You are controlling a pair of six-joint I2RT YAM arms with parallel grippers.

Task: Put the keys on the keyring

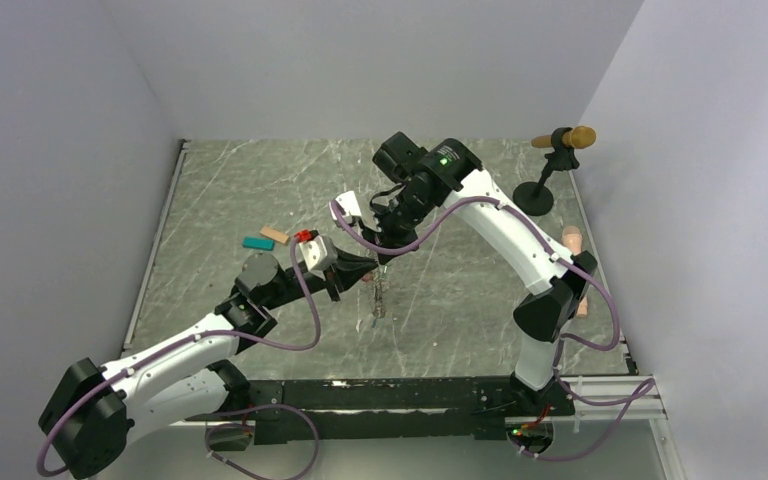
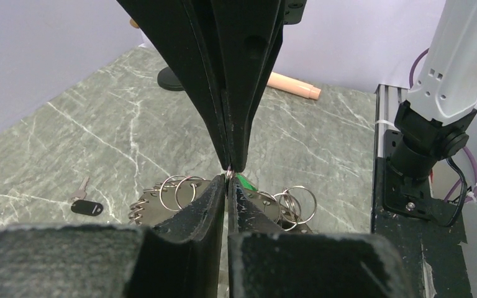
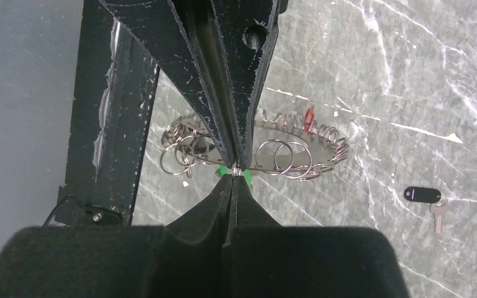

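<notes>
Centre frame, the right claw [image 3: 232, 180] pinches the small green-tagged key [image 3: 223, 170], meeting the left claw [image 2: 227, 183], whose grip I can't tell. The dark metal keyring [image 3: 329, 139] lies just beneath.

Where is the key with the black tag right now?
In the right wrist view the black-tagged key lies alone on the marble table, off to the right of the keyring; the left wrist view shows it left of the keyring.

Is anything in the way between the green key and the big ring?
No, nothing visible. The green key is pinched in the right claw, right at the keyring edge. The left claw meets it tip to tip.
</notes>
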